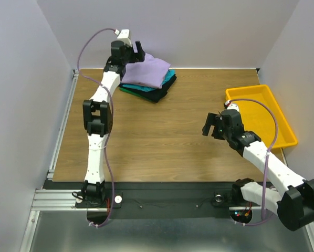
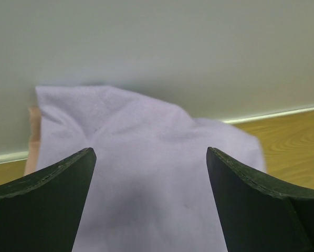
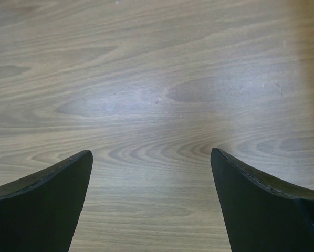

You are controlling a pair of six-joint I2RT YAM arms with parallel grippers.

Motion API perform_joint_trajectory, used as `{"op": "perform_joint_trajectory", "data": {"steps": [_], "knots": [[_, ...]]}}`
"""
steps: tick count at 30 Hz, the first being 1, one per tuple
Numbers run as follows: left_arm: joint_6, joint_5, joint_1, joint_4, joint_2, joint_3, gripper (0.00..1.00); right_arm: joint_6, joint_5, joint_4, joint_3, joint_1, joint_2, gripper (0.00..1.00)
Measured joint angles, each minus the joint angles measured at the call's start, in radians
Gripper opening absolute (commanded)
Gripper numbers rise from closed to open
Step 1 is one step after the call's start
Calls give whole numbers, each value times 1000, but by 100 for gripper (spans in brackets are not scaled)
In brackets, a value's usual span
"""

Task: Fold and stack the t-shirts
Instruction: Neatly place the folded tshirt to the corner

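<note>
A folded light purple t-shirt (image 1: 149, 71) lies on top of a stack at the table's far left, over a teal shirt (image 1: 169, 79), a black one (image 1: 158, 94) and a green edge (image 1: 129, 90). My left gripper (image 1: 136, 51) is open just above the stack's far left corner; in the left wrist view the purple cloth (image 2: 146, 173) fills the space between its fingers (image 2: 46, 205), with a strip of salmon-pink cloth (image 2: 33, 139) at the left. My right gripper (image 1: 213, 125) is open and empty over bare wood (image 3: 152, 131) right of centre.
A yellow plastic tray (image 1: 283, 137) sits at the table's right edge, close behind my right arm. A grey wall (image 2: 157, 42) stands directly behind the stack. The wooden tabletop (image 1: 146, 142) stretches between the two arms.
</note>
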Motion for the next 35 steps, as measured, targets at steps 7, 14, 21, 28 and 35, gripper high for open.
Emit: {"op": "perform_joint_trajectory", "data": {"steps": [7, 14, 21, 28, 35], "knots": [[-101, -59, -1, -140, -565, -320, 99, 24, -6, -5, 0, 0, -95, 100], [-279, -178, -23, -134, -1151, -963, 99, 83, 6, -7, -31, 0, -229, 100], [-454, -379, -217, -241, -1320, -1521, 99, 128, 18, -8, -113, 0, -324, 100], [-559, -555, -246, -365, -1520, -1620, 99, 156, 23, -18, -204, 0, -402, 100], [-580, -618, -245, -367, -1564, -1610, 98, 165, 23, -19, -221, 0, -411, 100]]}}
